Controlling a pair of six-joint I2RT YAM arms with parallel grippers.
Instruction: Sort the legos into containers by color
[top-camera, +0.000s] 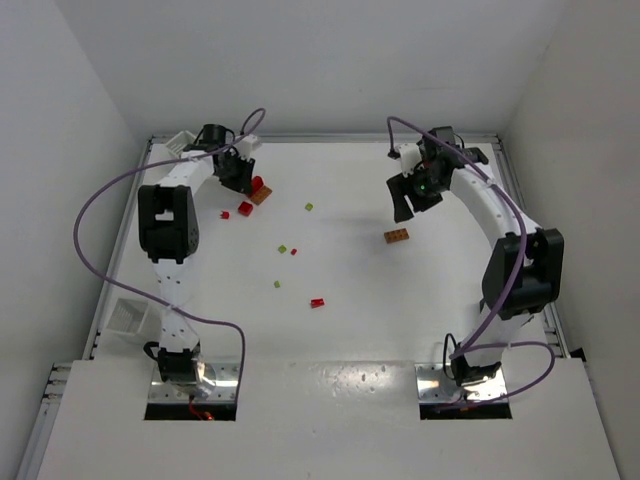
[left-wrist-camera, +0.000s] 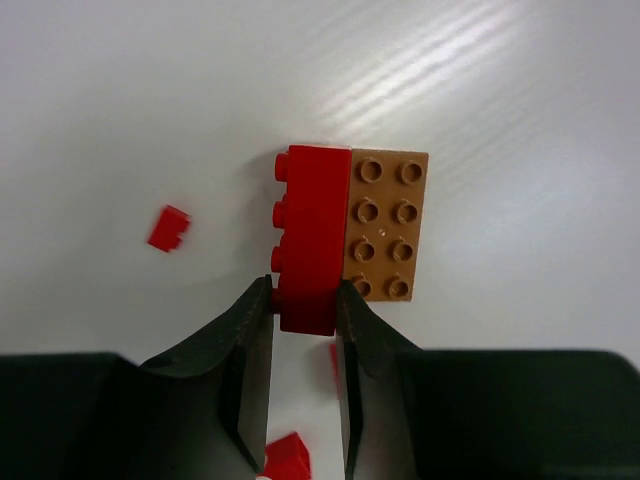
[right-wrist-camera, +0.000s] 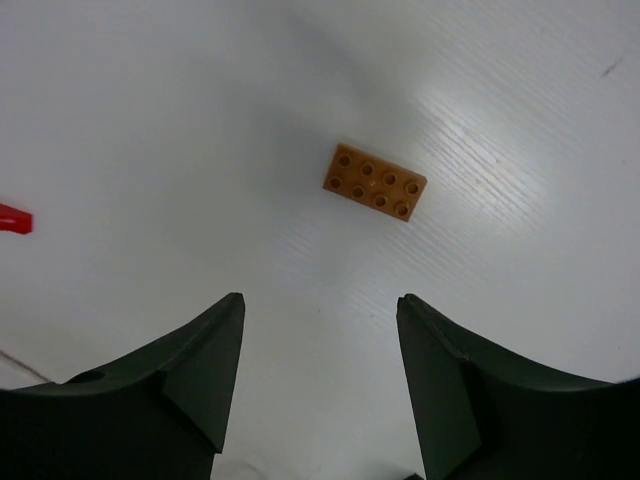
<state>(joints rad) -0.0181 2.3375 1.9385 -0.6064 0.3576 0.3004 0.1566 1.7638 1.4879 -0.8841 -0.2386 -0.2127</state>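
Near the far-left corner of the desk (top-camera: 400, 300), the left claw (left-wrist-camera: 305, 300) pinched 1 end of the red brick (left-wrist-camera: 315, 230), which touched a brown plate (left-wrist-camera: 385, 225). A straight lift should leave that plate behind. A white basket (top-camera: 178, 141) sat in the corner itself. The right claw (right-wrist-camera: 320, 370) hung wide above an orange plate (right-wrist-camera: 375, 182), with open desk around it.

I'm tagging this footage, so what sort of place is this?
Likely a robot lab cell, not a home: a white table boxed in by plain white walls, two arms bolted at its near edge, with scattered legos and baskets on it.
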